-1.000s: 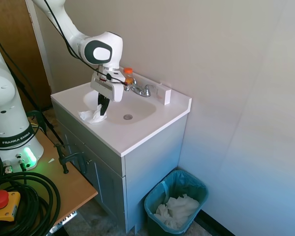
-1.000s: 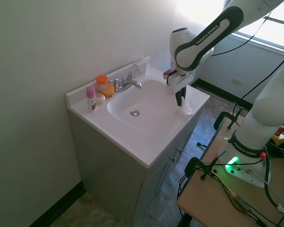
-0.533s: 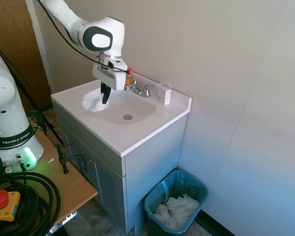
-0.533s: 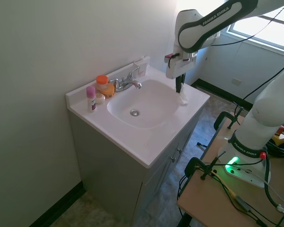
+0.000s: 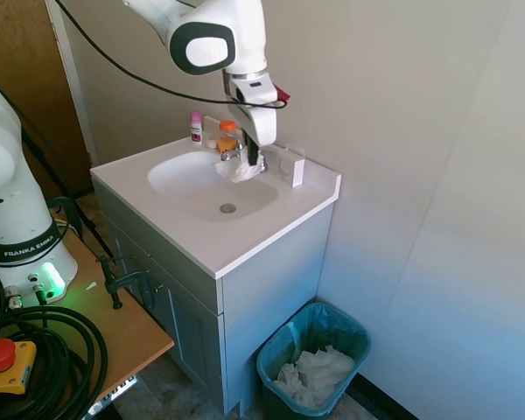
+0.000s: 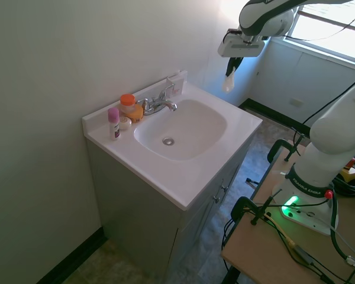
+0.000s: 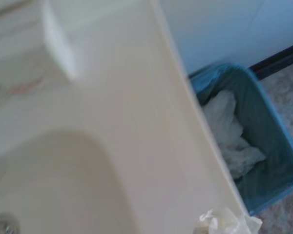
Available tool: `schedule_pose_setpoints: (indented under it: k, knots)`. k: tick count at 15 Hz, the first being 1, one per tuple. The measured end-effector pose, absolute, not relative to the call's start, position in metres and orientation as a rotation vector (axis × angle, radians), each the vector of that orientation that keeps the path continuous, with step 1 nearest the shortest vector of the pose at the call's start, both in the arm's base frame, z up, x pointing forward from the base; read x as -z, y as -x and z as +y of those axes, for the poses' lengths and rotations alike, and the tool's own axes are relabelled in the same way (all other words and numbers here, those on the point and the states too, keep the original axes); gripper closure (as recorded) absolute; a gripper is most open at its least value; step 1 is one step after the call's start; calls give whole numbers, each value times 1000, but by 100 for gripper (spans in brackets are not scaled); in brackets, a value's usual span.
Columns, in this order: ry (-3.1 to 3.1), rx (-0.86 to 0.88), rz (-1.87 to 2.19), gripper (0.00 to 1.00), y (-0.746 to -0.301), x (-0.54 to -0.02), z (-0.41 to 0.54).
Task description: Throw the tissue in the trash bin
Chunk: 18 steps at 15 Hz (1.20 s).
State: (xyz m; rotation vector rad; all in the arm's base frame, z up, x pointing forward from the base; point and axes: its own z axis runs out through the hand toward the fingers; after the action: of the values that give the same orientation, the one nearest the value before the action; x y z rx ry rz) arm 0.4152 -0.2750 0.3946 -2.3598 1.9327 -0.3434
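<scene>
The small crumpled white tissue (image 5: 238,170) hangs in the air above the counter's end on the bin side, with my gripper (image 5: 252,161) shut on its top. From the other side, the gripper (image 6: 229,71) is high above the vanity's far edge and the tissue (image 6: 227,83) dangles below the fingers. A ragged bit of the tissue (image 7: 224,222) shows in the wrist view. The teal trash bin (image 5: 359,336) with a thin liner stands on the floor beside the vanity, well below and to the side of the gripper; the wrist view shows the bin (image 7: 279,141) past the counter edge.
The white sink vanity (image 5: 245,241) carries a faucet (image 6: 158,103), an orange-capped bottle (image 6: 128,105), a pink-capped bottle (image 6: 113,121) and a small white box (image 5: 290,168). A heap of white crumpled papers (image 5: 313,374) lies in the bin. The wall runs close behind.
The gripper has lifted the tissue off the counter's edge by the basin, risen, and carried it across the sink toward the side where the bin stands.
</scene>
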Motion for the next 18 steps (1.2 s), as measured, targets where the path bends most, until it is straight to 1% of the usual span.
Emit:
schedule_pose_setpoints:
  k: [2,4,7,10,11,14,18]
  knots:
    - [2228,390,2081,100,-418,-381,-324]
    - [2118,401,2211,100,-425,-360,-361]
    - [2030,363,2322,100,-442,-323,-393]
    - [2011,326,2375,100,-462,-281,-405]
    - [2013,316,2388,0,-468,-269,-407]
    - [2021,293,2402,0,-481,-249,-411]
    - [2032,255,2404,0,-485,-239,-410]
